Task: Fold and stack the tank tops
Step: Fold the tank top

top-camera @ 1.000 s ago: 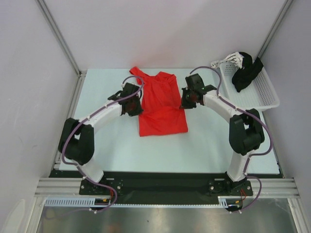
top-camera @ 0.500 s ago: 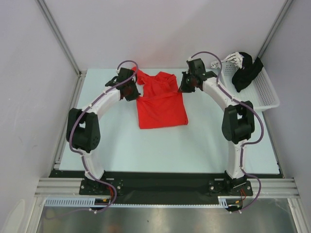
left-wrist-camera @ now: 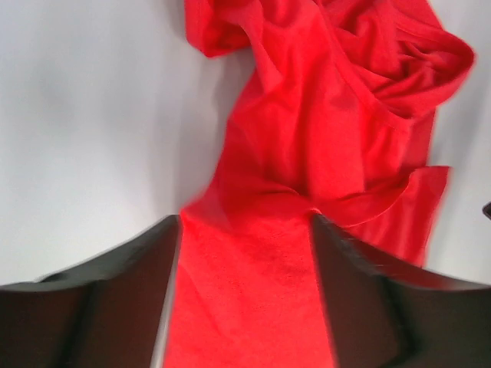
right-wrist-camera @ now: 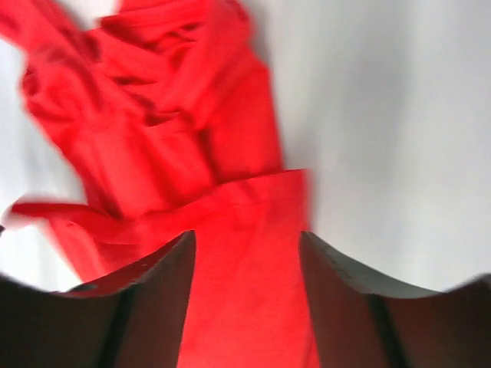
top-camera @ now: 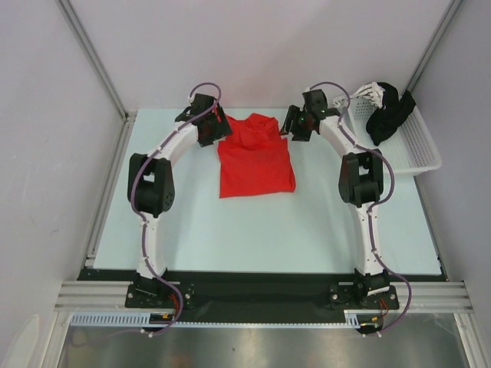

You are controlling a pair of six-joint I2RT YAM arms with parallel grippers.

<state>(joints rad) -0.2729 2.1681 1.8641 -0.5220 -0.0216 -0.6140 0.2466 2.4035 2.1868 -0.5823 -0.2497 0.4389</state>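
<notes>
Red tank top [top-camera: 255, 157] lies on the table [top-camera: 307, 230], well left of the basket [top-camera: 430, 165]. Its near half is flat and squarish; the end away from me is bunched and rumpled. A second ago both sets of fingers were pinched shut at its side edges, nearer me. Since then I've run them toward the far end and let go. Left gripper [top-camera: 221, 132] is on the side of the top away from the basket, fingers spread, cloth lying loose between them, nothing held. Right gripper [top-camera: 294, 127] sits between the top and the basket, same state, parted and empty. The top looks shorter now, so I read this as a fold just released. The messy far end likely needs tidying. A dark garment [top-camera: 387, 115] waits in the basket.
</notes>
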